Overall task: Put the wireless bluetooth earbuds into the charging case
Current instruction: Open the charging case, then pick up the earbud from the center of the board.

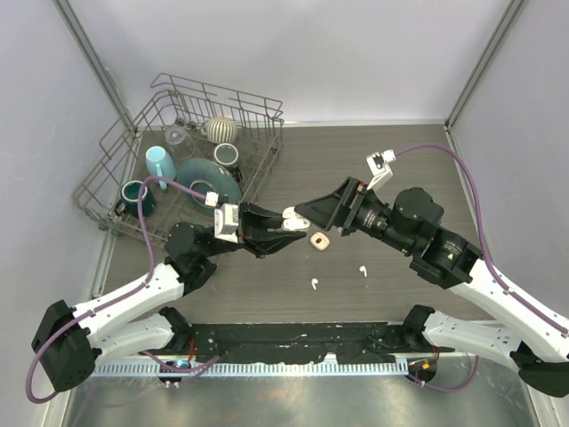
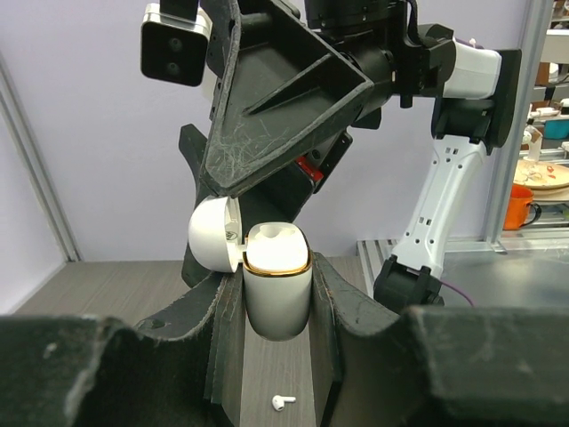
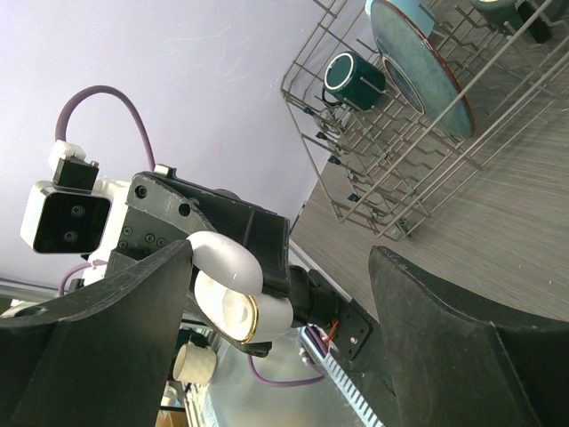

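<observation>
My left gripper [image 1: 286,224] is shut on the white charging case [image 1: 295,218], gold-rimmed, held upright above the table with its lid [image 2: 213,236] flipped open. In the left wrist view the case [image 2: 276,285] sits between my fingers. My right gripper [image 1: 309,212] is open and empty, right at the case; one finger tip is just above the open lid. In the right wrist view the case [image 3: 236,298] lies between its spread fingers [image 3: 98,347]. Two white earbuds lie on the table: one [image 1: 314,284] near the front, also in the left wrist view [image 2: 282,403], another [image 1: 363,269] to its right.
A small tan square object [image 1: 319,240] lies on the table just below the grippers. A wire dish rack [image 1: 267,111] with a plate, mugs and glasses stands at the back left, also in the right wrist view [image 3: 400,178].
</observation>
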Controlling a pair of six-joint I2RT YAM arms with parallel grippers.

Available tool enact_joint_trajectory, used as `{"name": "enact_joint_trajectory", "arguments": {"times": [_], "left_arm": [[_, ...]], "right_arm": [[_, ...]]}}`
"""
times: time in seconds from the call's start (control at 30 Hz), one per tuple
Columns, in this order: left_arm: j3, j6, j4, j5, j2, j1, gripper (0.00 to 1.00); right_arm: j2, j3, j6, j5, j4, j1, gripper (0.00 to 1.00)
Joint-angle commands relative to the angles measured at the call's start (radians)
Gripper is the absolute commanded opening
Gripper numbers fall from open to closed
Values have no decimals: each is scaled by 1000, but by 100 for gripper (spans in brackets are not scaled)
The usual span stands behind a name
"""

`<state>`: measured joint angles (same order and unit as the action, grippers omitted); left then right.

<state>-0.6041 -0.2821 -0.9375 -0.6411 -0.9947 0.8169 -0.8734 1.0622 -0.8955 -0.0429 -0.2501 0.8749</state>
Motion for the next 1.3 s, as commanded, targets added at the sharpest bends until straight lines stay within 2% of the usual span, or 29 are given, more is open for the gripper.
{"name": "enact_joint_trajectory", "arguments": {"times": [0.0,0.43,0.53,0.57,0.6,0.63,0.7,0.83,1.0,1.13,1.27], "left_arm": [[-13,18,-50,44,48,5,0],[10,92,19,124,96,5,0],[6,101,42,123,111,5,0],[4,106,49,121,116,5,0],[3,109,66,120,122,5,0],[3,113,75,118,129,5,0],[6,123,107,120,156,5,0],[23,139,149,132,206,5,0],[47,149,175,149,263,4,0],[58,159,203,152,292,4,0],[64,172,230,156,321,4,0]], "right_arm": [[11,36,21,18,35,-2,86],[122,-36,-75,-5,38,-2,89],[151,-47,-89,188,-93,-1,86],[157,-47,-98,249,-200,-2,76],[168,-48,-100,371,-251,-2,71],[169,-48,-99,420,-299,-2,69],[157,-48,-66,535,-414,-4,68],[105,-57,-49,649,-589,-8,67],[2,-126,55,582,-641,-46,68],[-131,-182,147,355,-615,-160,68],[-180,-266,178,273,-523,-234,68]]}}
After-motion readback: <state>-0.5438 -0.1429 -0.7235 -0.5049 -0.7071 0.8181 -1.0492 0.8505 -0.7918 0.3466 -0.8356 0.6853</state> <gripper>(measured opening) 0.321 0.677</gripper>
